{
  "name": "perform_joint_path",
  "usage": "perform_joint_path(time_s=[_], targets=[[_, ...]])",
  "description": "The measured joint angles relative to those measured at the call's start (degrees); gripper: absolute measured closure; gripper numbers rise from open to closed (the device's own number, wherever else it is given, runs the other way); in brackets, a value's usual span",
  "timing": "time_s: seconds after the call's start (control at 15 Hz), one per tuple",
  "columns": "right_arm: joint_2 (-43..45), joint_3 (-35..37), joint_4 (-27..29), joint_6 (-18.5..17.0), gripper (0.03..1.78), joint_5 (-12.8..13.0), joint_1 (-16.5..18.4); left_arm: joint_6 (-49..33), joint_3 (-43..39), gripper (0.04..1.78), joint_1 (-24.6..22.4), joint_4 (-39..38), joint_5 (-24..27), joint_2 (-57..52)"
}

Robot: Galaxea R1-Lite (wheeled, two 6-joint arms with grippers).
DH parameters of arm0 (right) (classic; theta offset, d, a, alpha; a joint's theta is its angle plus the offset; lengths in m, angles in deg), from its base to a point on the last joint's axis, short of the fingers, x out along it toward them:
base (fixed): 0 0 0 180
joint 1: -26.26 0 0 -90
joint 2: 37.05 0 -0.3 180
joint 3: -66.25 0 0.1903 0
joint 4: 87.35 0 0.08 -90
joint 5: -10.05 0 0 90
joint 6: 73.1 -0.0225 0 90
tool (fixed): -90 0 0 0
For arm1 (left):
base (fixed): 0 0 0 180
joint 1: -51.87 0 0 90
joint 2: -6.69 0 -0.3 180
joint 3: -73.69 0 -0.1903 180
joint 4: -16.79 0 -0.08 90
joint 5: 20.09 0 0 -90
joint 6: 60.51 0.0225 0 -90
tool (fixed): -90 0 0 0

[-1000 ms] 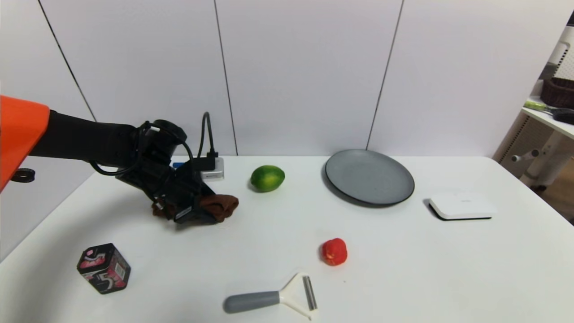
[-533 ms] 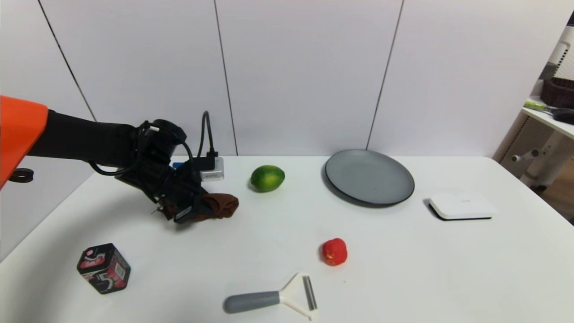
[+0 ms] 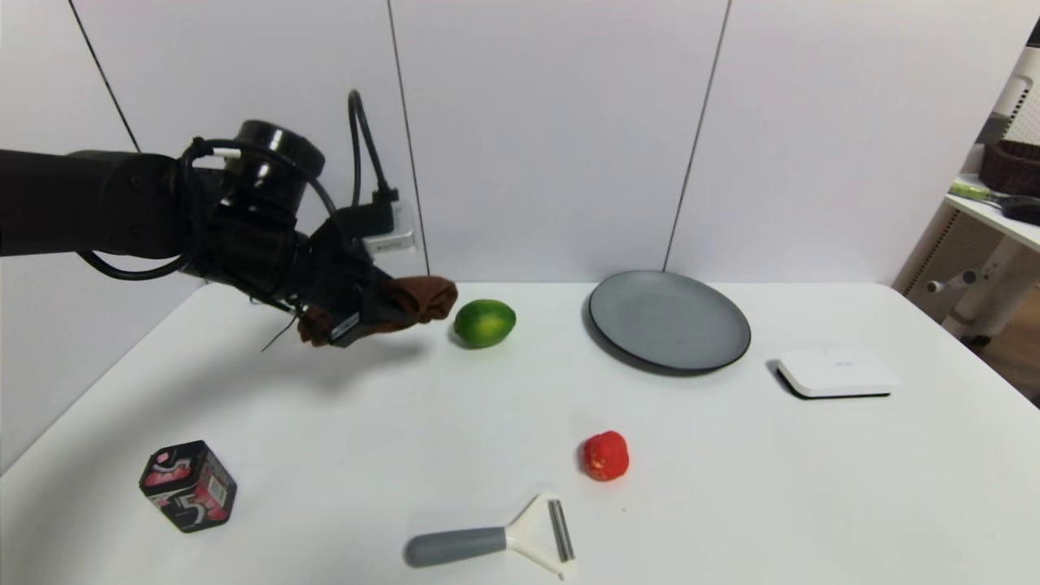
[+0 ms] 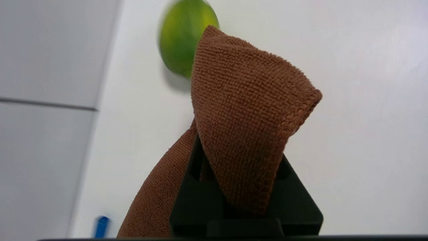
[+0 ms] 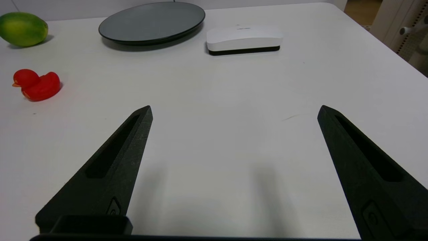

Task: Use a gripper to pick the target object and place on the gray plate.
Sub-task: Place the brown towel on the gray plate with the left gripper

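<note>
My left gripper [image 3: 370, 313] is shut on the folded dark brown cloth [image 3: 418, 299] and holds it in the air above the table's back left, just left of the green lime [image 3: 484, 322]. In the left wrist view the cloth [image 4: 247, 110] bulges out from between the black jaws and one end hangs down beside them. The gray plate [image 3: 669, 321] lies empty at the back, right of the lime; it also shows in the right wrist view [image 5: 152, 20]. My right gripper [image 5: 234, 112] is open and empty, low over bare table, out of the head view.
A small red toy [image 3: 605, 456] lies mid-table. A flat white box [image 3: 837, 374] sits right of the plate. A gray-handled peeler [image 3: 496, 540] lies at the front edge, and a black and pink box [image 3: 188, 485] stands at the front left.
My left gripper has lifted the brown cloth off the table and carried it up and a little right, toward the lime. Nothing else has moved.
</note>
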Motion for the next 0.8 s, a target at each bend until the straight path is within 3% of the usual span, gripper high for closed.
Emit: perform_joint_path(time_s=[0.4, 0.8], targets=[[0.00, 0.00, 0.00, -0.09, 0.11, -0.02, 0.00, -1.66, 12.20, 1.56, 13.31, -7.40, -3.54, 1.21], [0.00, 0.00, -0.02, -0.05, 0.11, 0.02, 0.00, -1.96, 18.41, 1.56, 22.92, -25.91, -6.51, 12.46]])
